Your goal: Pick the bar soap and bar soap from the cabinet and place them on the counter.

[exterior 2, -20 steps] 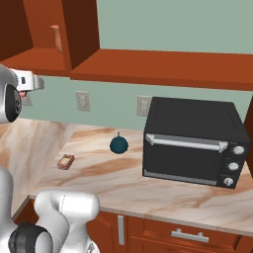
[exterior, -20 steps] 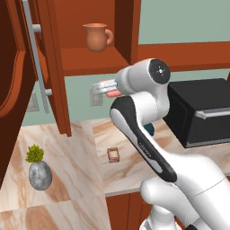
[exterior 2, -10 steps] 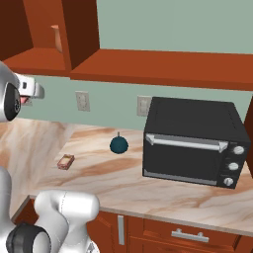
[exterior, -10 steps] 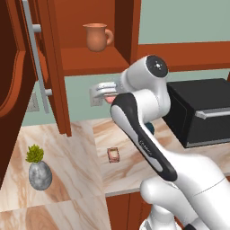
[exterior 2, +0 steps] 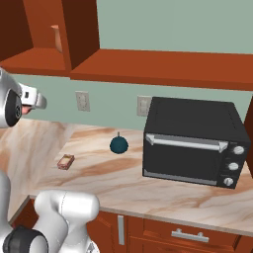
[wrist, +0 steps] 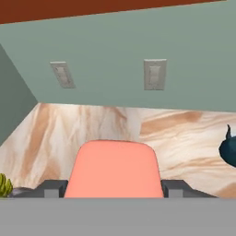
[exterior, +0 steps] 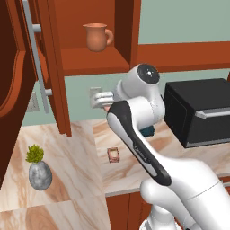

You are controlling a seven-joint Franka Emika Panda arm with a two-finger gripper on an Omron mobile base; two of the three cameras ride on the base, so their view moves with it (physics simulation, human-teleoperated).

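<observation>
Hand view: the pincer (wrist: 114,189) is pinching the pink soap (wrist: 114,169), which sits flat between the two dark tips at 6 o'clock. Past it lies the marble table (wrist: 138,133), and beyond that a green wall with two pale outlets (wrist: 155,73). A dark teal round thing (wrist: 229,150) lies on the table at 3 o'clock, and a bit of a green plant (wrist: 3,185) shows at 8 o'clock.

From the left base view, the pincer (exterior: 104,102) hangs in the air above the table (exterior: 81,152), below the open cabinet (exterior: 90,58), where a terracotta mug (exterior: 97,37) stands on the shelf. The brown-rimmed soap (exterior: 113,154) lies on the table, at 6 o'clock from the pincer. A small plant in a grey pot (exterior: 39,169) stands well apart at 8 o'clock. A black oven (exterior: 200,112) stands on the table at 3 o'clock.
</observation>
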